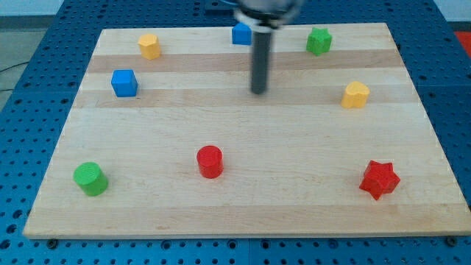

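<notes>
My tip (259,91) is moving fast over the wooden board in the upper middle, touching no block. Nearest to it is a blue block (241,34) at the view's top, partly hidden behind the rod. A green star-like block (319,41) sits up and to the right. A yellow block (355,95) lies level with the tip, to the right. A blue cube (124,83) stands far to the left, with a yellow block (149,46) above it.
A red cylinder (210,161) stands below the tip in the lower middle. A green cylinder (90,179) is at the lower left, a red star (380,179) at the lower right. The board (243,213) lies on a blue perforated table.
</notes>
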Robot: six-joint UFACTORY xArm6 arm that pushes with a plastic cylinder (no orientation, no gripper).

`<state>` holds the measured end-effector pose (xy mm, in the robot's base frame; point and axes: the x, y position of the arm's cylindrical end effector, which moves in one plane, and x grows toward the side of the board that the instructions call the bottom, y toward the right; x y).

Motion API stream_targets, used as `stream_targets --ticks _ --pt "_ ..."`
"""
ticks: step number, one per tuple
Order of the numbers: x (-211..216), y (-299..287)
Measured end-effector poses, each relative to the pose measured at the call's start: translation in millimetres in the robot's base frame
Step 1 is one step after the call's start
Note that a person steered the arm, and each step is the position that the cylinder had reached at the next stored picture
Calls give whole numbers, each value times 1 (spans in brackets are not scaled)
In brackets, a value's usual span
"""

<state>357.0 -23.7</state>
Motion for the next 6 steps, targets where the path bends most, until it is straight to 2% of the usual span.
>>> stream_targets --ticks 1,2,3,4,5,6 --pt "-21 -104" --pt "-28 -177" --pt "12 -192" --pt "27 -167" --pt "85 -83" --pt "118 -52"
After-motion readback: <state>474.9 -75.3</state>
